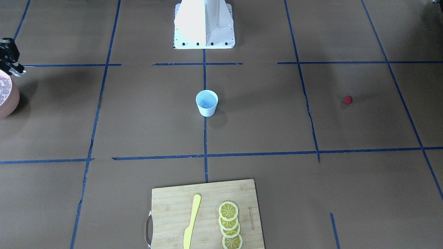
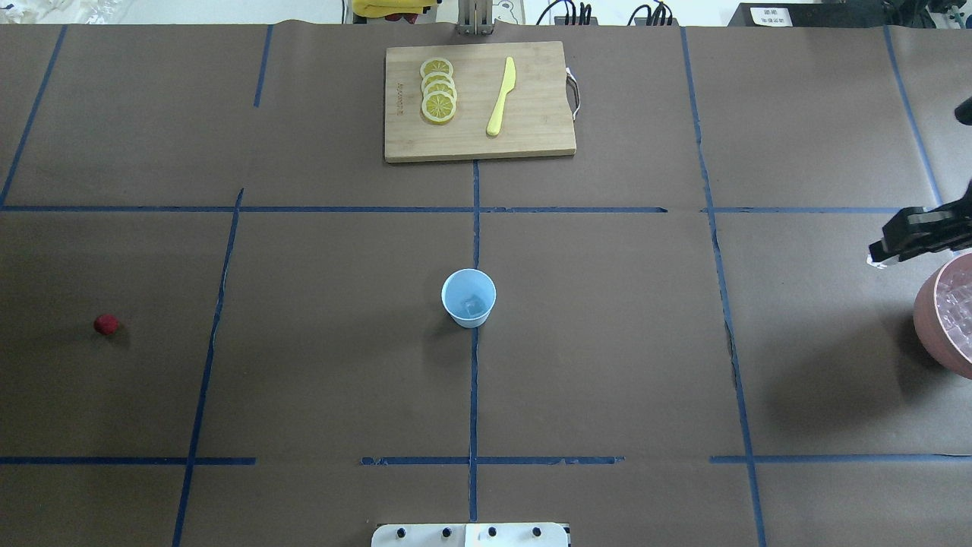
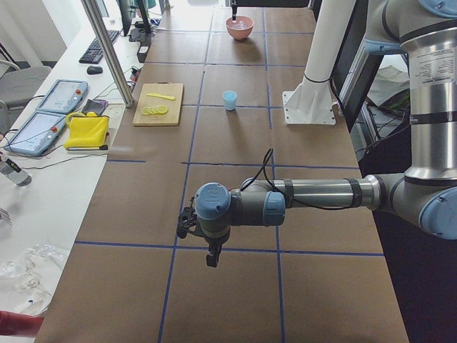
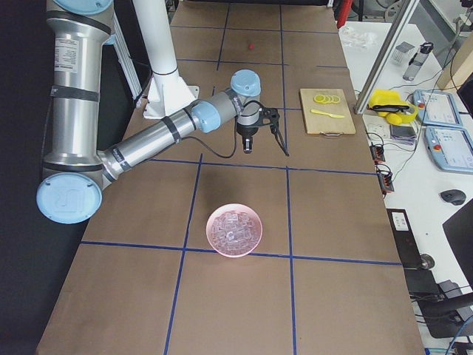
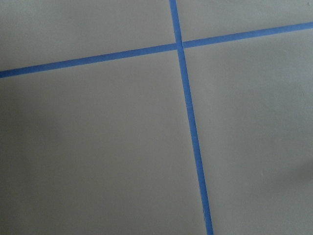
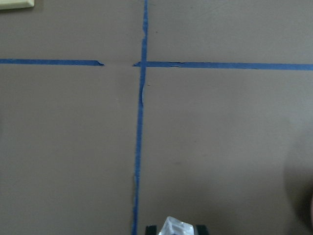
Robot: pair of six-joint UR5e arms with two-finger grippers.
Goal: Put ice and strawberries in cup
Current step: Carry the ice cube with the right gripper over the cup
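Right gripper [image 2: 879,257] is clenched on 1 ice cube [image 6: 177,226], hovering just beside the pink bowl [image 2: 928,319] of ice at the table's right end. Cup [image 2: 468,298] stands upright at centre. We think there's 1 cube [image 2: 476,306] inside, but the view is poor. Strawberry [image 2: 106,324] lies on the table, well left of the cup. Left gripper [image 3: 211,256]: we see it only side-on and can't tell the finger state.

A: Overhead view, 3 o'clock: pink bowl [image 2: 940,323] cut by edge. Right wrist view, 6 o'clock: right gripper [image 6: 172,230] cropped, tips only, ice cube [image 6: 172,225] between.
B: Side view: left gripper [image 3: 188,226] in plain sight; jaws unreadable.
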